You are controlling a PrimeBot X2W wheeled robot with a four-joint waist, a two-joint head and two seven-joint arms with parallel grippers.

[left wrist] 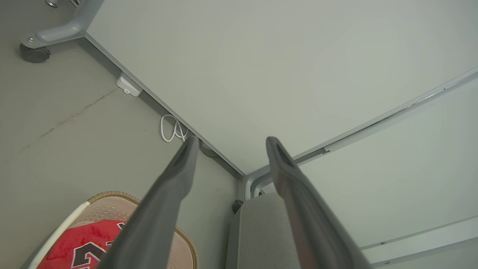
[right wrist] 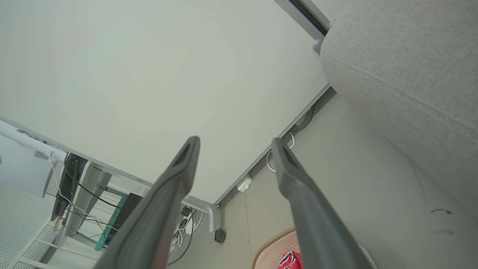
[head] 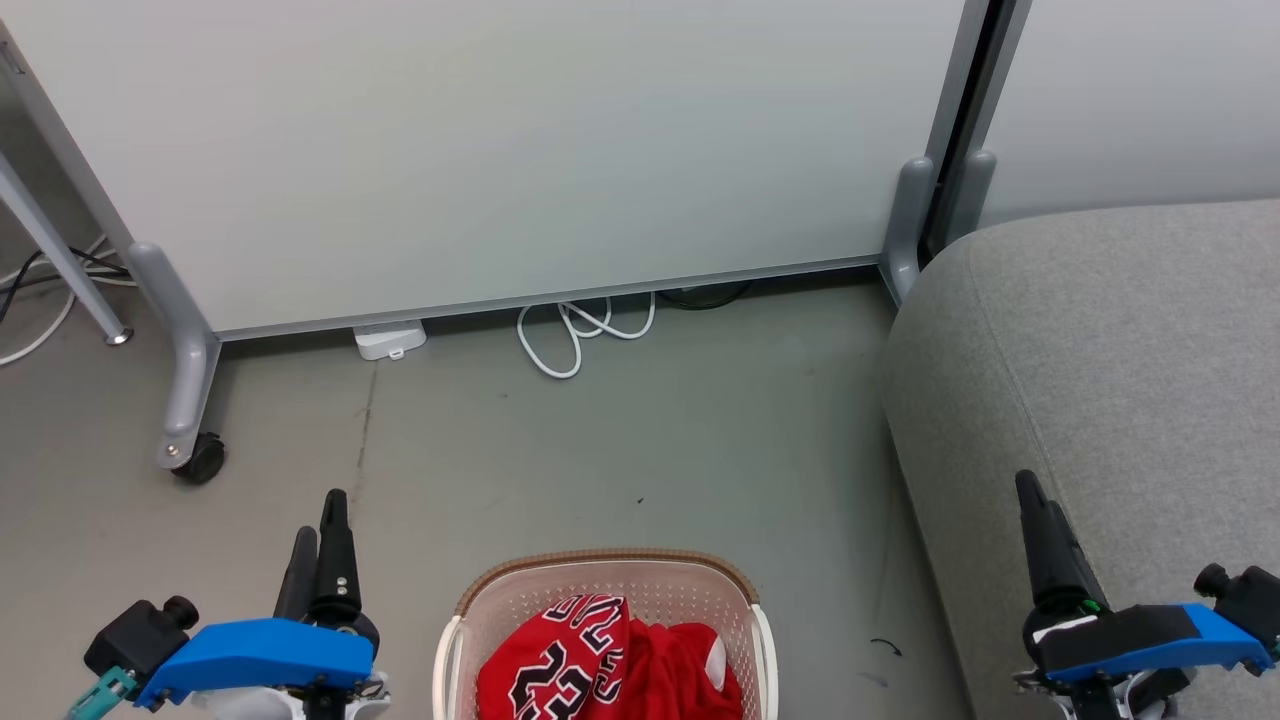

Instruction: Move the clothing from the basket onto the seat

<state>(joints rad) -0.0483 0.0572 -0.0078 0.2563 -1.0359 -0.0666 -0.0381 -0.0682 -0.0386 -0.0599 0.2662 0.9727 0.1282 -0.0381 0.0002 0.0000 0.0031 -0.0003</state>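
Both pairs of jaws stand wide apart with nothing between them. Our left gripper (left wrist: 232, 141) is low on the left, over the floor (head: 650, 430), and our right gripper (right wrist: 235, 141) is low on the right, in front of the seat (head: 1120, 350). The biggest thing we see is the white wall panel (head: 500, 150), which runs across the back on grey legs. Under it lies the grey floor, with a thin crack line in it. Next comes the seat, a big grey soft cushion with a round corner, on our right side. The basket (head: 610, 562) sits on the floor between our two grippers, just to the left of the seat and not touching it; it is cream with little holes and a brown rim. The clothing (head: 600, 660) is inside the basket — a bright red heap, with black and white numbers on the part nearer our left. Smaller still, a white cable (head: 575, 340) lies in loops at the foot of the panel, a little white box (head: 390, 340) sits near it, and a black wheel (head: 200, 462) is under the panel's left leg.
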